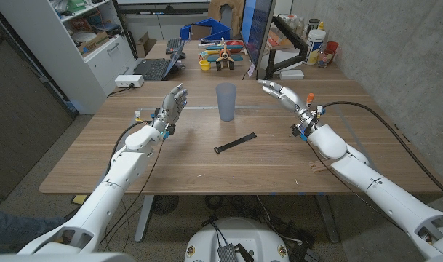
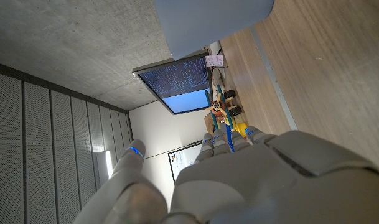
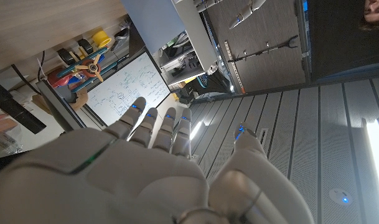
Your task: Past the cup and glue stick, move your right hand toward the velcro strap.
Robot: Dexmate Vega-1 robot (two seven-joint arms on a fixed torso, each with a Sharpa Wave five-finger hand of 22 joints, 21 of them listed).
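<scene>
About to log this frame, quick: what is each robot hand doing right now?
Left robot hand: open, fingers apart, raised, holding nothing.
Right robot hand: open, fingers extended, holding nothing.

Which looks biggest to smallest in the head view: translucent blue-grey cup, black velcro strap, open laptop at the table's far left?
1. Open laptop, though it sits farther back.
2. Translucent blue-grey cup.
3. Black velcro strap: about as long as the cup is tall, but far thinner.

Even, bright indoor light, soft shadows; wrist views blur up close.
</scene>
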